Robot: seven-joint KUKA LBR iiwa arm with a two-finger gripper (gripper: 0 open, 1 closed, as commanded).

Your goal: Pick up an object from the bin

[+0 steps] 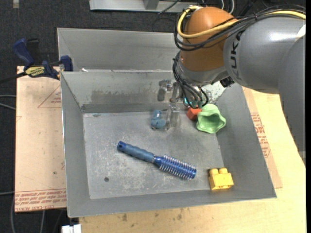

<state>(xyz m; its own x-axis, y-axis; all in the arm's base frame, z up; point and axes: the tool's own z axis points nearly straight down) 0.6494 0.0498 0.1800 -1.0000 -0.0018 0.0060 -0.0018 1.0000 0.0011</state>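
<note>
My gripper [169, 111] hangs just beside a small pale-blue lump [157, 121], bin [73, 130] rear centre; open/closed, can't tell.

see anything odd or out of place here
Nothing stands out. The blue hairbrush, yellow block, green piece, small red piece and pale blue lump lie loose on the bin floor; nothing looks spilled or broken. The gripper hangs by the pale blue lump.

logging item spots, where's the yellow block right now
In the camera view the yellow block lies in the near right corner of the bin floor, just right of the blue hairbrush and apart from its bristle end.
</note>
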